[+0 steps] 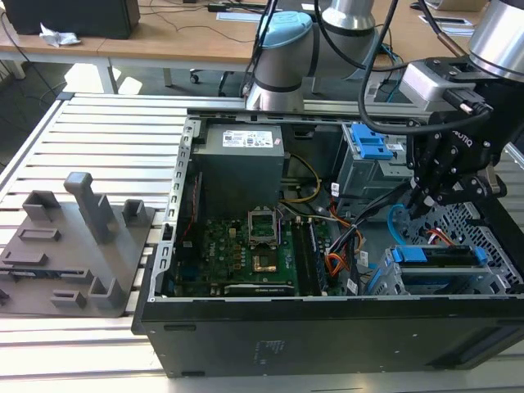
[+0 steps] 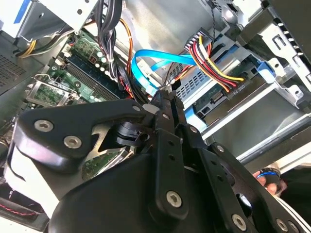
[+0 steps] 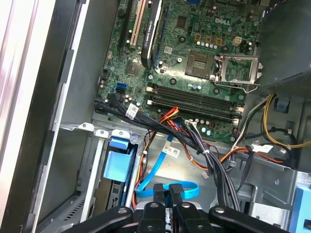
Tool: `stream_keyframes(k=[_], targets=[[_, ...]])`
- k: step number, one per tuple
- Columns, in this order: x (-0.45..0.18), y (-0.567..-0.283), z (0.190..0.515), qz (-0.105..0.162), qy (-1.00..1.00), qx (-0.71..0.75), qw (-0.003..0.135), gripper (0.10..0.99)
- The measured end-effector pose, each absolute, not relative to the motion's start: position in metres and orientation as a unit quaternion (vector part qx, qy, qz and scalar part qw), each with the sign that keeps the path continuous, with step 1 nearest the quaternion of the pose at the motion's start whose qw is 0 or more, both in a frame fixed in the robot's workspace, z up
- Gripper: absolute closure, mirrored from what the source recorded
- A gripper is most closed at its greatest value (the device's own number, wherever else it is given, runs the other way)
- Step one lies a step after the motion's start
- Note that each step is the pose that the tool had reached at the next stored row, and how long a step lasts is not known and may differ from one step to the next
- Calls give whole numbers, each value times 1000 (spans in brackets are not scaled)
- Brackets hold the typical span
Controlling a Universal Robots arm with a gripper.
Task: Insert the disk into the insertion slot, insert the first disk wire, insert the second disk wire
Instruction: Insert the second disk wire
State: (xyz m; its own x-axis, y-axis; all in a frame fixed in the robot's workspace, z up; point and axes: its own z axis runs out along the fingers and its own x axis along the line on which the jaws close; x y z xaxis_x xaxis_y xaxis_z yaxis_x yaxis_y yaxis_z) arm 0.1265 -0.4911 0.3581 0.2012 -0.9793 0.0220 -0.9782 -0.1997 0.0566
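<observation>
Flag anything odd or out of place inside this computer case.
The light-blue flat cable hangs in a loose, twisted loop, pinched in the black hand, near the blue-framed hard drive seated in the silver perforated metal cage. Nothing looks spilled or damaged.

Table (image 1: 98,123): slatted light-metal top, slats running across the exterior view. Two items directly on it. Open black case (image 1: 327,336) on the exterior view's right, lying flat, open side up. Grey fixture (image 1: 74,246) with upright blocks on the exterior view's left, just beside the case; contact cannot be told
</observation>
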Motion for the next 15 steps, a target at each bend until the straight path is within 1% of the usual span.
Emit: stream_keyframes(k=[3, 7, 12, 15], targets=[[127, -494, 358, -9, -632, 775, 29, 925], [126, -513, 358, -9, -632, 775, 29, 925], [126, -549, 358, -9, -632, 775, 29, 925], [126, -558, 358, -9, -632, 775, 29, 925]])
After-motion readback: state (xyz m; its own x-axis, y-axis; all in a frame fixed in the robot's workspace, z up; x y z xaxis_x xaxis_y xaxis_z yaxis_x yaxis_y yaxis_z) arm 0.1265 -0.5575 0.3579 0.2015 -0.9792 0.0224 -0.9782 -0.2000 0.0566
